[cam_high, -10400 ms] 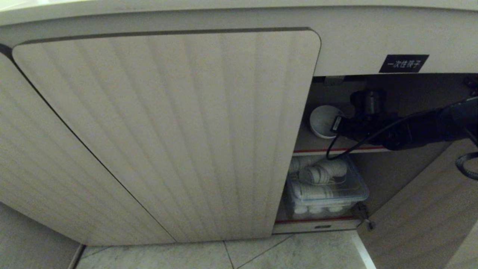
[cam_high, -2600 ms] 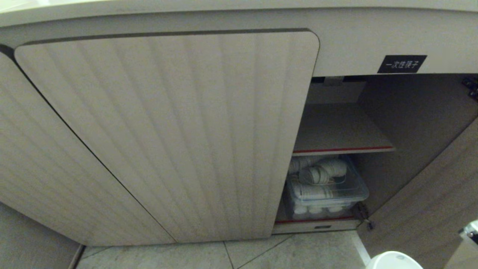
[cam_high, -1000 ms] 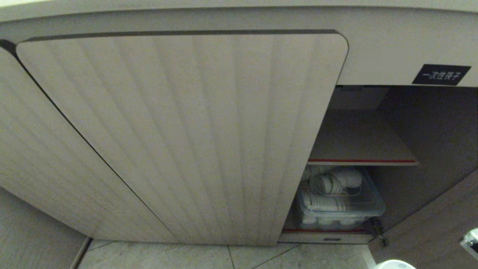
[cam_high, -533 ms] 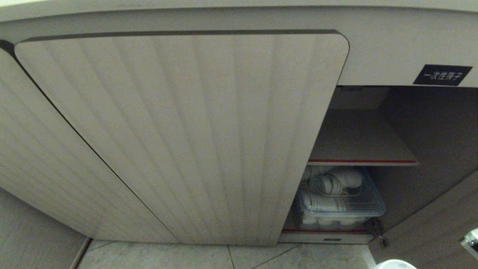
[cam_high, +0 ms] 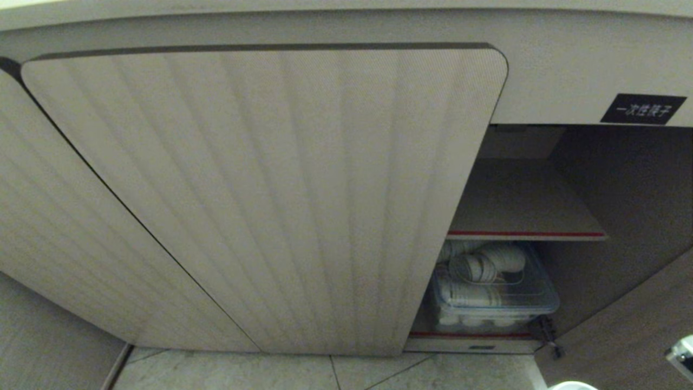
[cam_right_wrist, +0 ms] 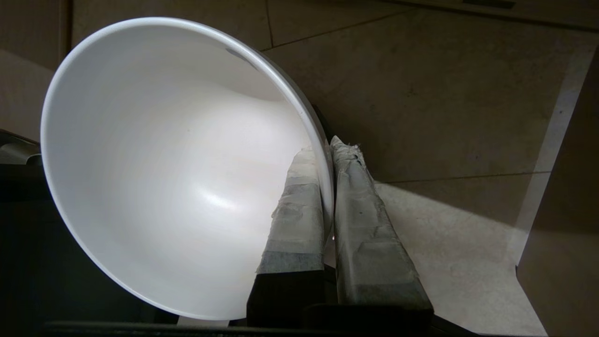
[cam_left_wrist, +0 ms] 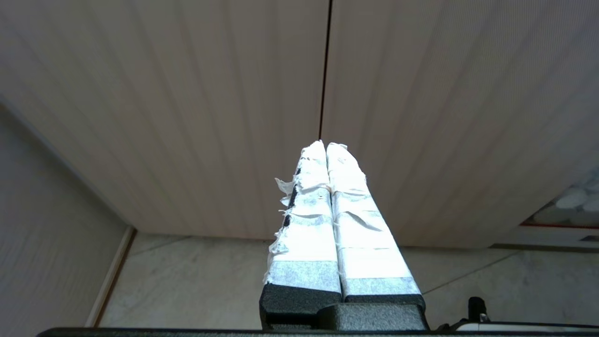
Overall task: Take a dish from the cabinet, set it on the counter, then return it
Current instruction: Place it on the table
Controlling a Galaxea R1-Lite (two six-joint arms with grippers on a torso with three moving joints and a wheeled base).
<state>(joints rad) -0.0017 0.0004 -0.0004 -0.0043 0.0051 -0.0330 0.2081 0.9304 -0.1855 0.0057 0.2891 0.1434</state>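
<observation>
The dish [cam_right_wrist: 164, 178] is a plain white bowl, held above the tiled floor. My right gripper [cam_right_wrist: 327, 145] is shut on its rim, one taped finger inside the bowl and one outside. In the head view only a sliver of the dish [cam_high: 574, 386] shows, at the bottom right edge. The cabinet [cam_high: 270, 189] has its ribbed left door closed, and its right compartment stands open with a red-edged shelf [cam_high: 525, 234]. My left gripper [cam_left_wrist: 326, 144] is shut on nothing and faces the ribbed doors. The counter's top is out of view.
A clear plastic box of stacked white ribbed cups [cam_high: 495, 287] sits on the lower shelf. The opened door [cam_high: 639, 325] stands at the right, beside the dish. A black label [cam_high: 642, 108] hangs above the opening. Tiled floor [cam_high: 379, 374] lies below.
The dish has left the upper shelf, where my right gripper reached it, and now hangs low at the right. The camera has shifted. In the last second the dish sank slightly.
</observation>
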